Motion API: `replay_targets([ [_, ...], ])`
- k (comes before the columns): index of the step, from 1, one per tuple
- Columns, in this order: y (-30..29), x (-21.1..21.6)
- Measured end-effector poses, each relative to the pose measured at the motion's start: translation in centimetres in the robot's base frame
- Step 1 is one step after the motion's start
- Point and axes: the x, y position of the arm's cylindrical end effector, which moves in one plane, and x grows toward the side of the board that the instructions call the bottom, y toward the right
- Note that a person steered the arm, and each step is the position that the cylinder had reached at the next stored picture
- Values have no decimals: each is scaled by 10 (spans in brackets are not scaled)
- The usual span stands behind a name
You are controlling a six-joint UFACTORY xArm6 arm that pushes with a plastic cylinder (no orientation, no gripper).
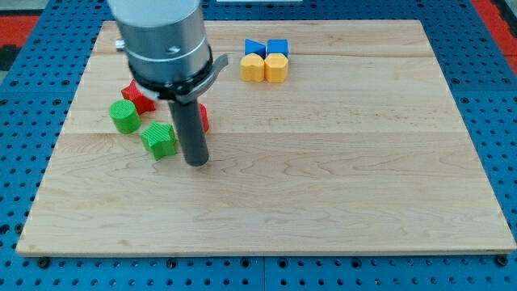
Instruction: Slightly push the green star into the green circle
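The green star (159,139) lies on the wooden board (323,178) at the view's left. The green circle (123,116) lies just up and left of it, a small gap between them. My tip (197,162) rests on the board just right of the green star and slightly below it, close to its right edge. The rod rises from there and hides part of a red block (203,118) behind it.
A red star (137,96) lies above the green circle, partly under the arm's grey body (161,40). Near the view's top middle a blue triangle (254,48), a blue cube (278,47) and two yellow blocks (253,68) (276,68) sit clustered together.
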Motion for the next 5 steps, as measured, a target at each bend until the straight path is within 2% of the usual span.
replay_targets([
  [1,13,-26],
  [2,-9,-59],
  [3,-41,-71],
  [4,-3,-72],
  [5,-7,14],
])
